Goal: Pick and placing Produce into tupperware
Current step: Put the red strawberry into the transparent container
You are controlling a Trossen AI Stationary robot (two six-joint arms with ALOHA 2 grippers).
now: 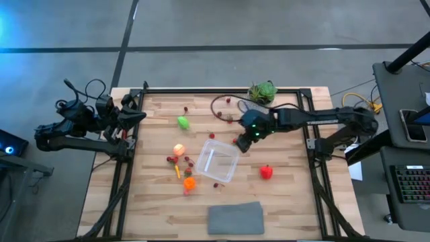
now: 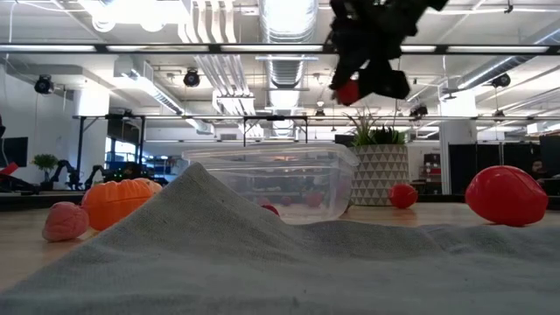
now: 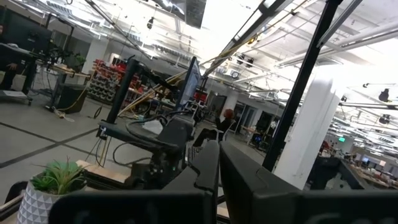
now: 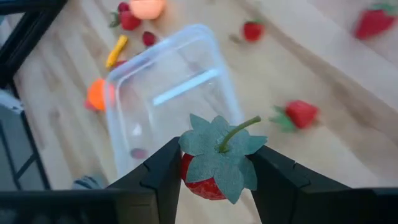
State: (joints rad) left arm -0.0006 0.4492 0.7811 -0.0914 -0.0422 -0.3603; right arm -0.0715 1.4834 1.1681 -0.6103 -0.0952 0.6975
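Observation:
My right gripper point(image 1: 242, 141) point(image 4: 217, 163) hangs above the table by the far right corner of the clear tub point(image 1: 216, 160) point(image 4: 165, 93) point(image 2: 271, 179), shut on a red toy strawberry point(image 4: 214, 162) point(image 2: 348, 91) with a green leaf cap. Loose produce lies on the wood: a green piece point(image 1: 183, 122), a peach one point(image 1: 179, 149), an orange pumpkin point(image 1: 189, 182) point(image 2: 118, 201), a red pepper point(image 1: 267, 172) point(image 2: 506, 194) and small berries. The tub is empty. My left gripper point(image 1: 138, 115) point(image 3: 219, 171) waits shut at the table's far left corner. My right gripper pinches the strawberry between its two fingers point(image 4: 163, 177), one on each side of the red body point(image 4: 200, 184) just under the leaf cap. The fingers point down from above. The fruit is lifted clear, with cap and stem facing back toward the wrist.
A grey cloth point(image 1: 235, 218) point(image 2: 201, 254) lies by the near edge. A potted plant point(image 1: 263, 92) point(image 2: 382, 171) and a dark cable loop point(image 1: 225, 107) sit at the far edge. Black frame rails point(image 1: 222, 91) border the table. A strawberry point(image 4: 300, 114) lies on the wood beside the tub.

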